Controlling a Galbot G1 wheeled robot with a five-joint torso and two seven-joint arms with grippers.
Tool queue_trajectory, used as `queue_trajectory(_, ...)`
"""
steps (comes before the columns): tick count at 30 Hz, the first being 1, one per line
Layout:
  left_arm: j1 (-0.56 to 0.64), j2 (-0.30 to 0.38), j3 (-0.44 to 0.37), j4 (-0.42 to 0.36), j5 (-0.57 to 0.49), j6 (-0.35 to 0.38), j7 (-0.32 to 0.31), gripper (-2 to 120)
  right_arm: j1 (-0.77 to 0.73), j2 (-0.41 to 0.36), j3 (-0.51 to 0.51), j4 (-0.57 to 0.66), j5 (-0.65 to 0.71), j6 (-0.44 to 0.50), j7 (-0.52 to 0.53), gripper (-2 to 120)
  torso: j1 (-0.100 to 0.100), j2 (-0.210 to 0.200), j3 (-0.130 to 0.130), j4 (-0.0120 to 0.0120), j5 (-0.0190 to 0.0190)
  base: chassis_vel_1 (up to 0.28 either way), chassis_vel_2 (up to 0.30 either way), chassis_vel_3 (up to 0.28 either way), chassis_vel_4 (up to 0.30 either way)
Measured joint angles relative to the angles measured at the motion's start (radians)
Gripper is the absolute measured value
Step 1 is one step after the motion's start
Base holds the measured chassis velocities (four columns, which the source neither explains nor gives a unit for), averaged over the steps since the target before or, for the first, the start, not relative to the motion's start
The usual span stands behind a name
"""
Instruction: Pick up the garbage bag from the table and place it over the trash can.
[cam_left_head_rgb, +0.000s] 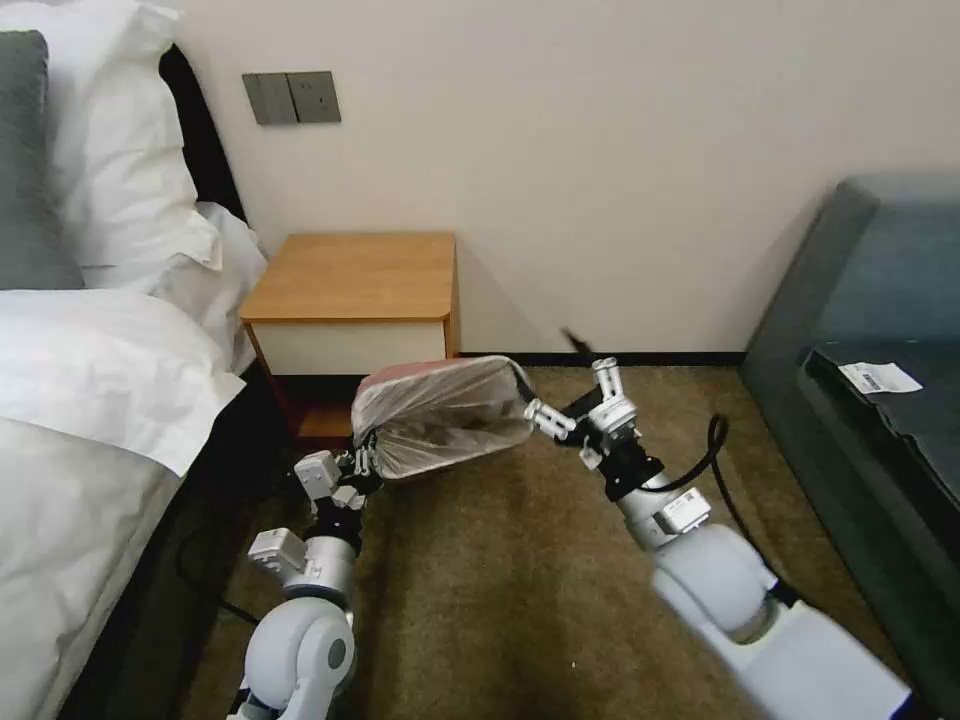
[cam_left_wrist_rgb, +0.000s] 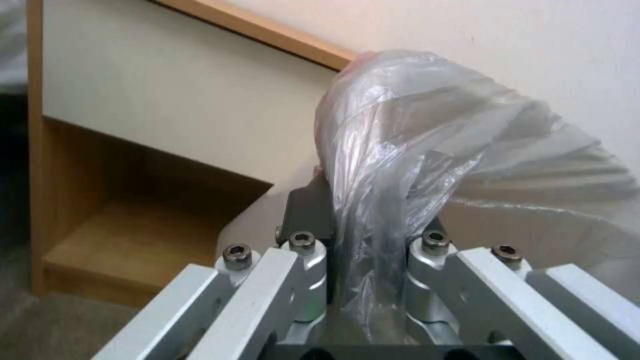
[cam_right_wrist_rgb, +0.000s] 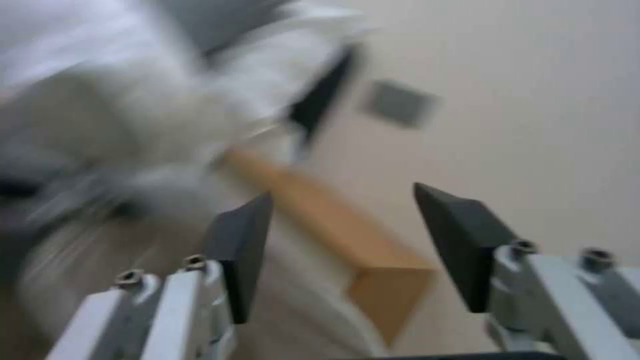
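The garbage bag (cam_left_head_rgb: 445, 412), thin translucent grey plastic with a reddish rim, is stretched low over the carpet in front of the table (cam_left_head_rgb: 350, 275). My left gripper (cam_left_head_rgb: 368, 462) is shut on the bag's near-left edge, and the plastic (cam_left_wrist_rgb: 413, 150) bunches up between its fingers (cam_left_wrist_rgb: 308, 210). A cream curved wall beside those fingers looks like the trash can (cam_left_wrist_rgb: 253, 220), mostly hidden under the bag. My right gripper (cam_left_head_rgb: 567, 388) is open at the bag's right end, with nothing between its pads (cam_right_wrist_rgb: 243, 245).
A bed with white pillows (cam_left_head_rgb: 100, 330) runs along the left, close to my left arm. A dark green sofa (cam_left_head_rgb: 880, 330) stands on the right. Brown carpet (cam_left_head_rgb: 500, 580) lies open between my arms. The table's low shelf (cam_left_wrist_rgb: 133, 240) sits just behind the bag.
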Motion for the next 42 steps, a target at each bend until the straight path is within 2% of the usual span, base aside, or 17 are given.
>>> queue_trajectory(1,0.0,0.002,0.002,0.003,0.013,0.0,0.001,11,0.03,-0.034,-0.026,-0.007,-0.011,0.003,-0.052,51,0.0,0.0,0.0,0.0,0.0,0.0,0.0,0.0,0.0)
queue_trajectory(2,0.0,0.002,0.002,0.003,0.013,0.0,0.001,11,0.03,-0.034,-0.026,-0.007,-0.011,0.003,-0.052,51,0.0,0.0,0.0,0.0,0.0,0.0,0.0,0.0,0.0)
queue_trajectory(5,0.001,-0.004,0.008,0.012,0.069,-0.007,0.006,11,0.112,-0.076,-0.108,-0.029,-0.011,-0.013,-0.12,37,0.0,0.0,0.0,0.0,-0.0001,0.0,0.0,0.0,0.0)
queue_trajectory(6,0.001,-0.009,0.01,0.015,0.092,-0.012,0.009,11,0.148,-0.08,-0.144,-0.039,-0.005,-0.026,-0.126,32,0.0,0.0,0.0,-0.0001,0.0001,0.0,0.0,0.0,0.0)
queue_trajectory(7,0.001,-0.009,0.01,0.015,0.092,-0.012,0.009,11,0.148,-0.08,-0.144,-0.039,-0.005,-0.026,-0.126,32,0.0,0.0,0.0,-0.0001,0.0001,0.0,0.0,0.0,0.0)
queue_trajectory(11,0.002,-0.016,0.014,0.018,0.156,-0.023,0.014,11,0.293,-0.079,-0.274,-0.085,0.031,-0.078,-0.126,14,0.0,0.0,0.0,0.0001,0.0001,0.0,0.0,0.0,0.0)
queue_trajectory(12,0.002,-0.016,0.014,0.018,0.156,-0.023,0.014,11,0.293,-0.079,-0.274,-0.085,0.031,-0.078,-0.126,14,0.0,0.0,0.0,0.0001,0.0001,0.0,0.0,0.0,0.0)
queue_trajectory(15,0.003,-0.02,0.016,0.022,0.212,-0.037,0.018,11,0.397,-0.072,-0.367,-0.145,0.072,-0.116,-0.114,0,0.0,0.0,0.0,0.0002,0.0,0.0,0.0,0.0,0.0)
queue_trajectory(20,-0.003,-0.027,0.018,0.031,0.246,-0.044,0.018,11,0.451,-0.06,-0.444,-0.172,0.137,-0.173,-0.076,0,0.0,0.0,0.0,0.0,0.0,0.0,0.0,0.0,0.0)
queue_trajectory(24,-0.023,-0.038,0.02,0.048,0.282,-0.049,0.016,11,0.523,-0.032,-0.566,-0.186,0.218,-0.281,-0.024,0,0.0,0.0,0.0,0.0,-0.0001,0.0,0.0,0.0,0.0)
queue_trajectory(25,-0.023,-0.038,0.02,0.048,0.282,-0.049,0.016,11,0.523,-0.032,-0.566,-0.186,0.218,-0.281,-0.024,0,0.0,0.0,0.0,0.0,-0.0001,0.0,0.0,0.0,0.0)
queue_trajectory(28,-0.032,-0.045,0.023,0.056,0.303,-0.049,0.016,11,0.598,0.009,-0.659,-0.22,0.263,-0.366,0.034,0,0.0,0.0,0.0,-0.0002,-0.0003,0.0,0.0,0.0,0.0)
queue_trajectory(34,-0.031,-0.049,0.025,0.063,0.333,-0.057,0.016,11,0.732,0.079,-0.764,-0.277,0.306,-0.444,0.077,0,0.0,0.0,0.0,0.0002,-0.0002,0.0,0.0,0.0,0.0)
queue_trajectory(36,-0.031,-0.05,0.024,0.068,0.348,-0.064,0.016,11,0.808,0.117,-0.837,-0.296,0.362,-0.492,0.118,0,0.0,0.0,0.0,0.0003,-0.0002,0.0,0.0,0.0,0.0)
queue_trajectory(42,-0.029,-0.059,0.023,0.071,0.367,-0.072,0.016,11,0.886,0.186,-0.926,-0.347,0.414,-0.535,0.156,0,0.0,0.0,0.0,0.0001,-0.0002,0.0,0.0,0.0,0.0)
